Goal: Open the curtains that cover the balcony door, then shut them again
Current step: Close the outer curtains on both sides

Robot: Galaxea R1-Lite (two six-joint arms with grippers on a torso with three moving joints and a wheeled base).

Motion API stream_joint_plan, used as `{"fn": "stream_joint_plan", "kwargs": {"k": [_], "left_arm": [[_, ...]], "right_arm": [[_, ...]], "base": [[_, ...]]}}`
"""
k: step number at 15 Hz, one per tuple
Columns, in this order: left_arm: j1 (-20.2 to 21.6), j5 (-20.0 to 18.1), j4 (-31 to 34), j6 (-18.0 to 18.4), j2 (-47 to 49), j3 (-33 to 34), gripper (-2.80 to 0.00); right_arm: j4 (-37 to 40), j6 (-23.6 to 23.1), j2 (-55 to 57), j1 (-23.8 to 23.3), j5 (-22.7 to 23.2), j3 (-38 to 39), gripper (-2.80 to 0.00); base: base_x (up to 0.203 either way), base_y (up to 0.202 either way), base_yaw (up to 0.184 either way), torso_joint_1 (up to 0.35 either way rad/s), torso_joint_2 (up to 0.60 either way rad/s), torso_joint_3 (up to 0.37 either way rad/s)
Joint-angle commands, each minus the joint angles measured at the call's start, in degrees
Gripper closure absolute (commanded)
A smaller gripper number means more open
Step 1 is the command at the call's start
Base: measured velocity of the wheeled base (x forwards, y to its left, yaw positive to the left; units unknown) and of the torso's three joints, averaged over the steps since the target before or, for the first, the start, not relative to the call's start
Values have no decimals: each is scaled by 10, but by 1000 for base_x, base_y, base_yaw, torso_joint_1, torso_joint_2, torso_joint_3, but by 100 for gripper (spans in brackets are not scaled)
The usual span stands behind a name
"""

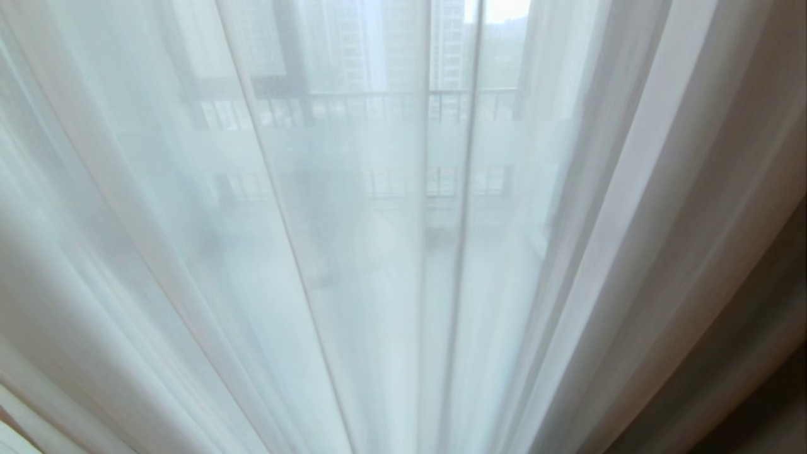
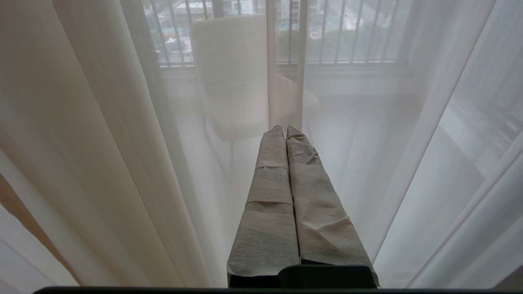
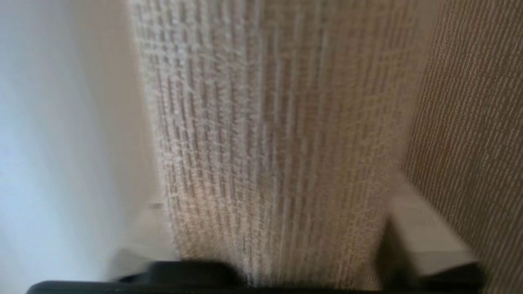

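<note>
No writing readable. Curtains point(image 1: 353, 265) hang full-length before me, folds vertical. My right gripper point(image 3: 282, 245) jaws apart around thick ribbed fold. My left gripper point(image 2: 285, 131) pressed closed, empty, facing sheer.

Soft daylight backlights sheer curtains point(image 1: 353, 252); head view bows at edges, dim at 4 o'clock; right wrist motion-blurred.
</note>
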Motion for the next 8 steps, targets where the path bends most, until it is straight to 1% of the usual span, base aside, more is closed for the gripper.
{"fn": "stream_joint_plan", "kwargs": {"k": [1,5,8], "left_arm": [[0,0,0,0,0,0,0],[0,0,0,0,0,0,0],[1,0,0,0,0,0,0]], "right_arm": [[-1,0,3,2,1,-2,0],[1,1,-11,37,1,-6,0],[7,1,-33,90,1,-11,0]], "base": [[0,0,0,0,0,0],[0,0,0,0,0,0],[0,0,0,0,0,0]]}}
